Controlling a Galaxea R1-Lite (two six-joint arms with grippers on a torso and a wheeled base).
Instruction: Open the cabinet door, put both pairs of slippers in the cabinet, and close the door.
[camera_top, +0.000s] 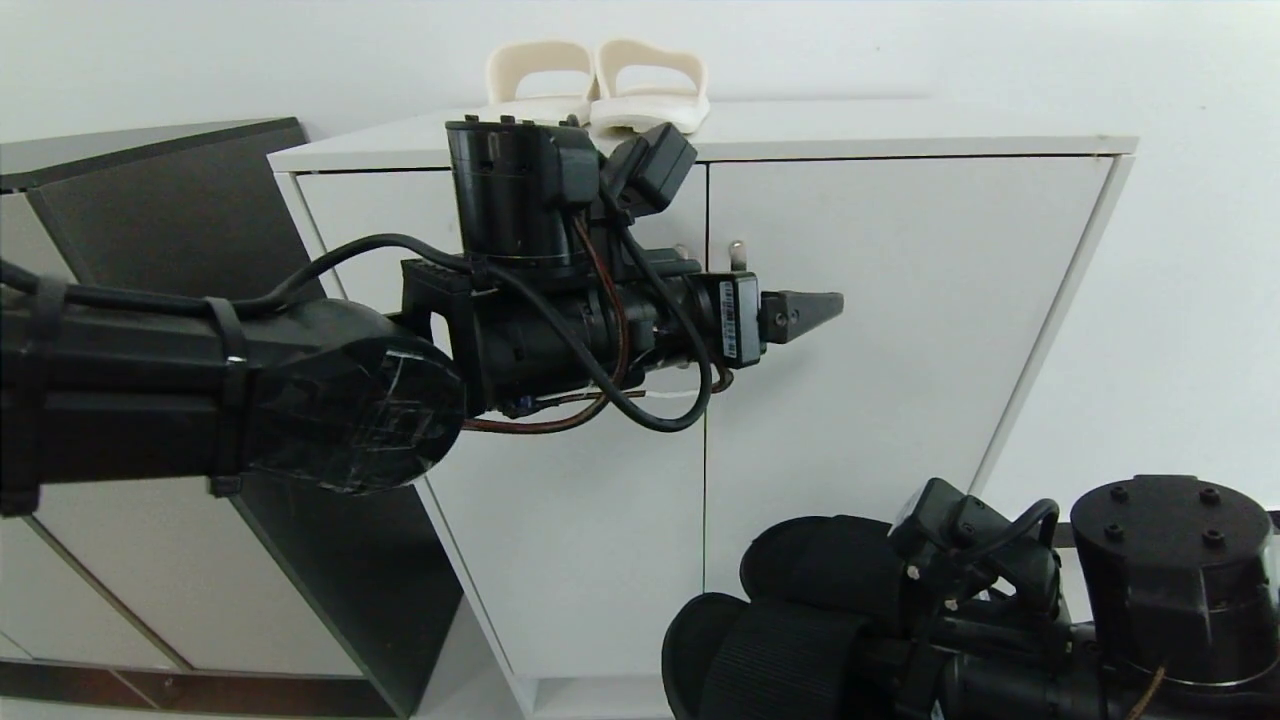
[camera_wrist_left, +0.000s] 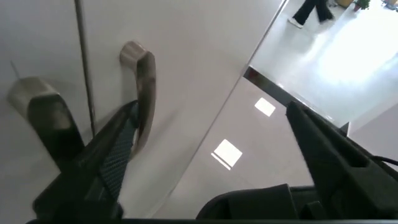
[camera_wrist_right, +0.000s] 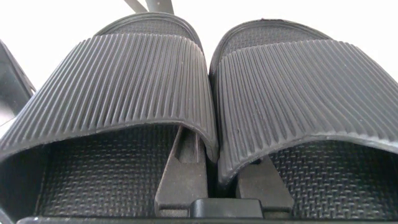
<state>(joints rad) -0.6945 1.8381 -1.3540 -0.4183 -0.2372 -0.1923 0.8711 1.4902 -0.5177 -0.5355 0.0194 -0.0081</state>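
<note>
Cabinet door (camera_top: 900, 330) shut; your left gripper (camera_top: 812, 310) spread beside handle (camera_wrist_left: 144, 87), its label (camera_top: 737, 318) unreadable; your right gripper (camera_wrist_right: 219, 163) pinches black slippers (camera_wrist_right: 143, 81), its tips hidden under the straps; cream slippers (camera_top: 600, 80) on top partly hidden

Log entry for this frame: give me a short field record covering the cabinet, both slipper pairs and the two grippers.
white cabinet: both doors shut
cream slippers: side by side on the cabinet top
black slippers: held as a pair, low in front of the cabinet
left gripper: open, in front of the doors, one finger beside a door handle
right gripper: shut on the adjoining inner edges of the black slippers
task stage: door not yet opened, both pairs outside the cabinet
</note>
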